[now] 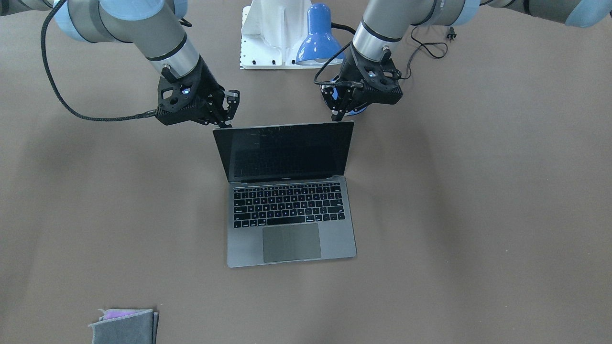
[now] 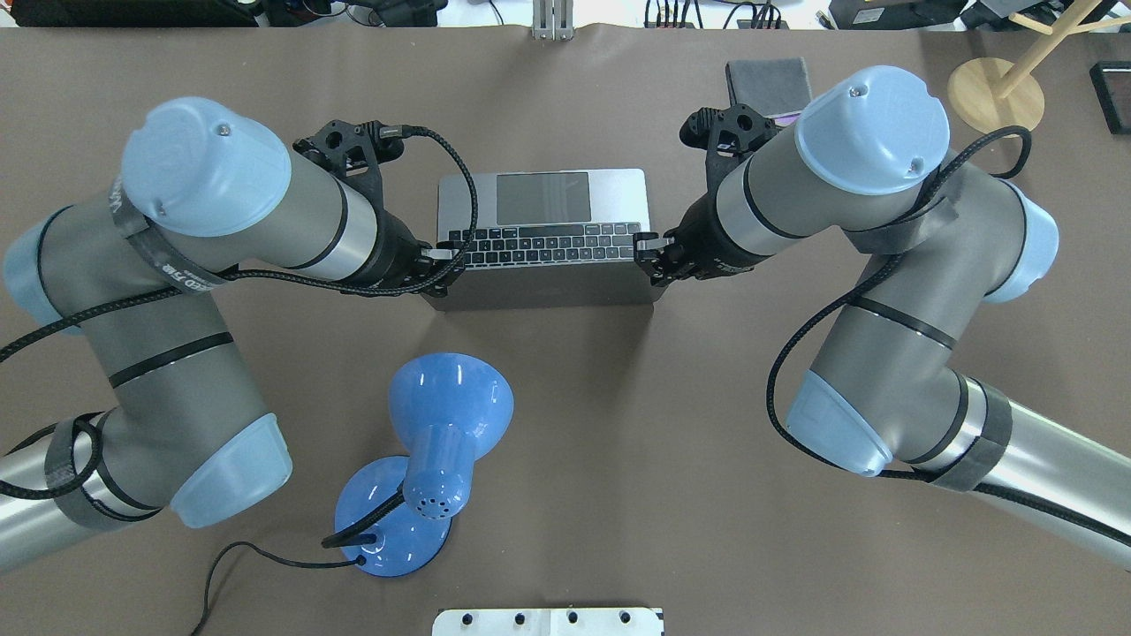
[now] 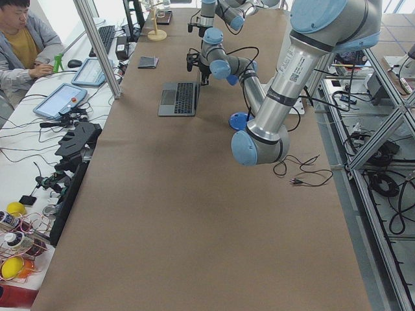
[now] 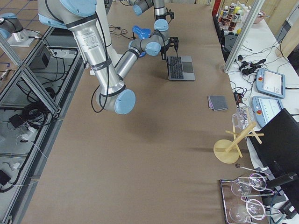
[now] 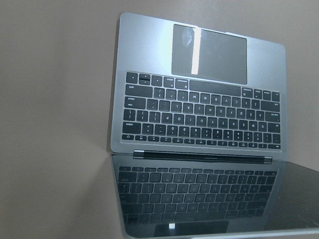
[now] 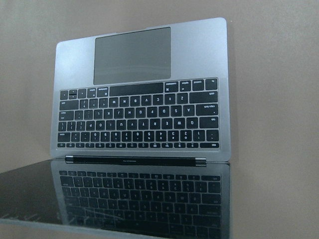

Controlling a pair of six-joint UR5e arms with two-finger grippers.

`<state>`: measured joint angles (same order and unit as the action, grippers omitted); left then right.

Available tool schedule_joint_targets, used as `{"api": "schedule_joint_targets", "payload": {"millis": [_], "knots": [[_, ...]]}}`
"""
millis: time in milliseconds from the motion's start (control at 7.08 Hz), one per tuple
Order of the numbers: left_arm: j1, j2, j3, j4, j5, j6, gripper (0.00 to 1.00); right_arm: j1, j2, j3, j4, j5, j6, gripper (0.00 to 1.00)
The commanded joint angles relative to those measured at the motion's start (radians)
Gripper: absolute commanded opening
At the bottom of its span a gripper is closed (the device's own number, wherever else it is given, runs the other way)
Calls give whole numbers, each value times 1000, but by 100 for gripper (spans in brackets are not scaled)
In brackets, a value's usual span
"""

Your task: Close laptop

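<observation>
The space-grey laptop (image 1: 291,210) stands open in the middle of the table, its dark screen (image 1: 287,150) tilted back toward the robot. It also shows in the overhead view (image 2: 543,199) and in both wrist views (image 5: 199,114) (image 6: 144,114). My left gripper (image 1: 338,116) is at the lid's top corner on my left side (image 2: 439,263), its fingers together. My right gripper (image 1: 224,124) is at the opposite top corner (image 2: 651,259), its fingers also together. Neither holds anything. No fingertips show in the wrist views.
A blue desk lamp (image 2: 433,442) stands behind the lid near my left arm, its cord (image 1: 430,45) trailing on the table. A white base plate (image 1: 272,33) lies at the robot's edge. A folded grey cloth (image 1: 124,327) lies at the far side. A wooden stand (image 2: 994,88) is far right.
</observation>
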<state>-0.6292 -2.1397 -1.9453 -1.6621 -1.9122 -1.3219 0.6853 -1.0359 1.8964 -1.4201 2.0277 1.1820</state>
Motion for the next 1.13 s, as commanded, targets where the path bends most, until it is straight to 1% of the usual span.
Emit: {"api": "schedule_joint_targets", "payload": {"millis": [0, 283, 424, 565, 707, 848, 989], "knots": [[0, -35, 40, -1, 45, 16, 0, 25, 19, -17, 6, -4, 8, 0], [-10, -40, 49, -2, 48, 26, 0, 49, 75, -83, 4, -15, 8, 0], [-26, -54, 61, -14, 80, 59, 0, 57, 100, -118, 6, -27, 8, 0], [-55, -71, 101, -21, 82, 63, 0, 63, 115, -144, 7, -29, 8, 0], [-72, -100, 182, -68, 84, 63, 0, 69, 134, -177, 7, -29, 7, 0], [-76, -112, 277, -158, 88, 61, 0, 80, 151, -215, 9, -29, 5, 0], [-81, -143, 364, -219, 126, 61, 0, 86, 181, -256, 9, -29, 5, 0]]}}
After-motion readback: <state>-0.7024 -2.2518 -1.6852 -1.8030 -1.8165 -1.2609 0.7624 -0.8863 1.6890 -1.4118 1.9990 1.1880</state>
